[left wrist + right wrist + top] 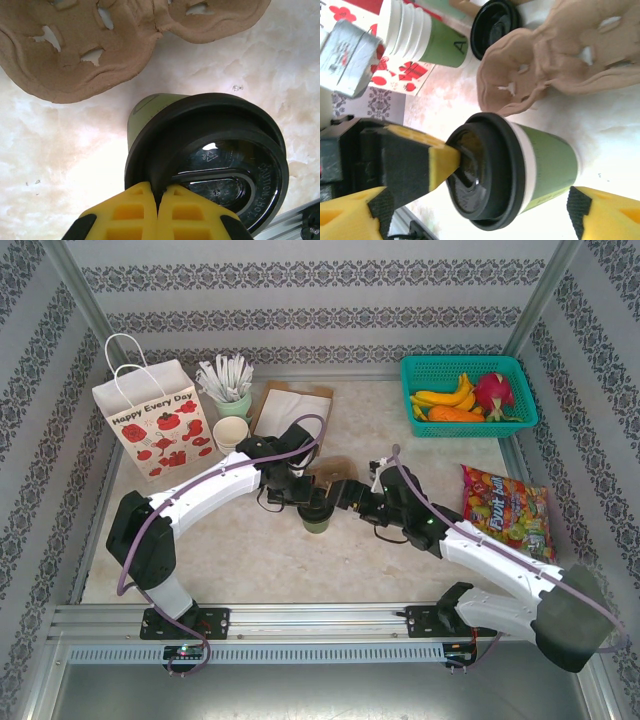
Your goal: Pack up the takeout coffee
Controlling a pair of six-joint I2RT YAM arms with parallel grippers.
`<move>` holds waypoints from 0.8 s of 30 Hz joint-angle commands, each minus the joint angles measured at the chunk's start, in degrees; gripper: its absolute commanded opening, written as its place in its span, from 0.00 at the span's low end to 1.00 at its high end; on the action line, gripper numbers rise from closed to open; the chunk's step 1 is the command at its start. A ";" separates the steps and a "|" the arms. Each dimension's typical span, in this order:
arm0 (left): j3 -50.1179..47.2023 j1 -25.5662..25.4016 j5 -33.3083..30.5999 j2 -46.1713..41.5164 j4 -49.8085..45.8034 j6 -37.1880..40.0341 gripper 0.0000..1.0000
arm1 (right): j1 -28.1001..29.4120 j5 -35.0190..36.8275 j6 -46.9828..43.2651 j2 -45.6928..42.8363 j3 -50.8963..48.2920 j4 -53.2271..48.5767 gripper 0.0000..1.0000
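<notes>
A takeout coffee [318, 518], an olive-green cup with a black lid [220, 150], stands upright on the table's middle. My left gripper [159, 194] reaches over it from the left, its yellow fingers shut on the lid's rim [470, 165]. From the right, my right gripper [352, 496] faces the same cup [550, 165]. Its fingers [600, 210] stand wide apart on either side and clear of the cup. A second black lid [495, 27] shows beyond the brown pulp cup carrier [555, 55]. The white paper bag [155, 425] with red prints stands at the back left.
A mint-green cup of white sticks [232, 390] and a stack of cups [230, 432] stand beside the bag. A flat brown sheet [292, 405] lies behind the carrier [332, 475]. A teal basket of fruit [505, 370] sits at back right, a candy bag [507, 510] on the right.
</notes>
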 commanded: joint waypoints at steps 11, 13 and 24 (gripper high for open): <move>-1.97 -1.89 -1.44 5.09 -2.09 1.40 0.00 | -1.63 -2.98 4.30 4.34 -0.58 -0.93 0.51; -1.97 -1.89 -1.51 5.15 -2.17 1.46 0.00 | -1.77 -3.44 4.34 5.39 -0.25 -0.99 0.47; -1.79 -2.07 -1.35 5.64 -2.29 1.60 0.00 | -1.88 -6.66 3.42 9.43 0.61 0.28 0.36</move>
